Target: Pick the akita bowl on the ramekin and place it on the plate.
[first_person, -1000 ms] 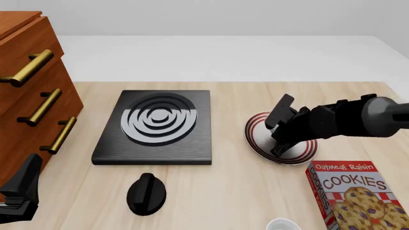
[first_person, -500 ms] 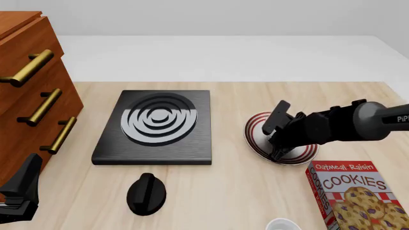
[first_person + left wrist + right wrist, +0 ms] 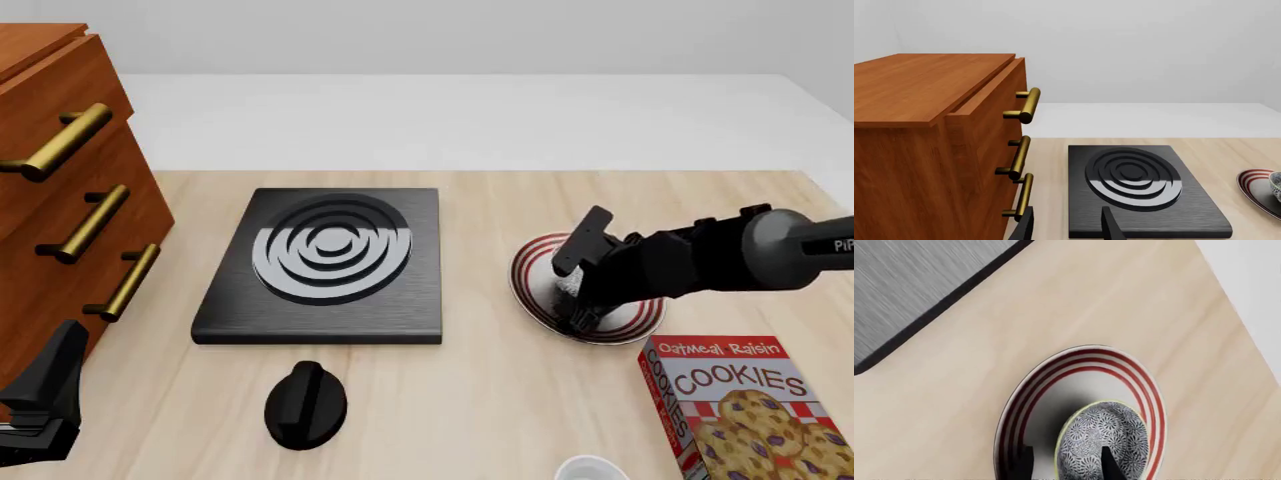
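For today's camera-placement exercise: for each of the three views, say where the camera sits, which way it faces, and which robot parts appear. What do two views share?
Front view: fixed above and behind the arms, looking forward and down; right arm over the plate, left gripper at the lower corner.
Left wrist view: behind the left gripper, facing the burner and drawers.
Right wrist view: behind the right gripper, looking down on the akita bowl.
Shared: all three show the plate.

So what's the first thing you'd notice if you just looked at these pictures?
Probably the black right gripper over the red-ringed white plate at the table's right, its fingers around the rim of a small speckled bowl on that plate. Next, the black square burner with grey rings mid-table, and the wooden drawer chest with brass handles at far left.
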Robot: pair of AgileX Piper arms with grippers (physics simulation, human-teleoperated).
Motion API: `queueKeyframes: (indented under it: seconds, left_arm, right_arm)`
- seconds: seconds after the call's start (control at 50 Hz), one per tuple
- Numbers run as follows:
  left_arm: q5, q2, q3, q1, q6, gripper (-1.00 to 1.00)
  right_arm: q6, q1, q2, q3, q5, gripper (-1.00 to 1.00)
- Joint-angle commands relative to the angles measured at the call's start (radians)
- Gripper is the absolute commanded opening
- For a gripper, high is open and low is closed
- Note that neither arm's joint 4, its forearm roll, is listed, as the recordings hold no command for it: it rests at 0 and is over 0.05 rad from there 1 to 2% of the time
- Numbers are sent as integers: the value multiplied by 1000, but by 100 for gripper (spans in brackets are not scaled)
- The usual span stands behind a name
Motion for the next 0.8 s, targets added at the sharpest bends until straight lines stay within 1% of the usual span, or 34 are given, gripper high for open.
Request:
queueKeyframes:
  seconds: [0.02, 0.28, 0.5, 0.68, 0.74, 0.78, 0.8]
  left_arm:
    - [0, 0, 0, 0, 0, 100]
    - [0, 0, 0, 0, 0, 100]
    - [0, 0, 0, 0, 0, 100]
    - [0, 0, 0, 0, 0, 100]
    - [0, 0, 0, 0, 0, 100]
    - [0, 0, 0, 0, 0, 100]
    - [0, 0, 0, 0, 0, 100]
  right_arm:
    - [16, 2, -43, -12, 38, 100]
    - [24, 19, -160, 1, 115, 100]
    - [38, 23, -220, 19, 133, 100]
    - [83, 56, -293, 49, 136, 100]
    - [113, 68, -310, 54, 133, 100]
    - [111, 67, -320, 65, 125, 100]
    - [125, 67, -327, 65, 123, 100]
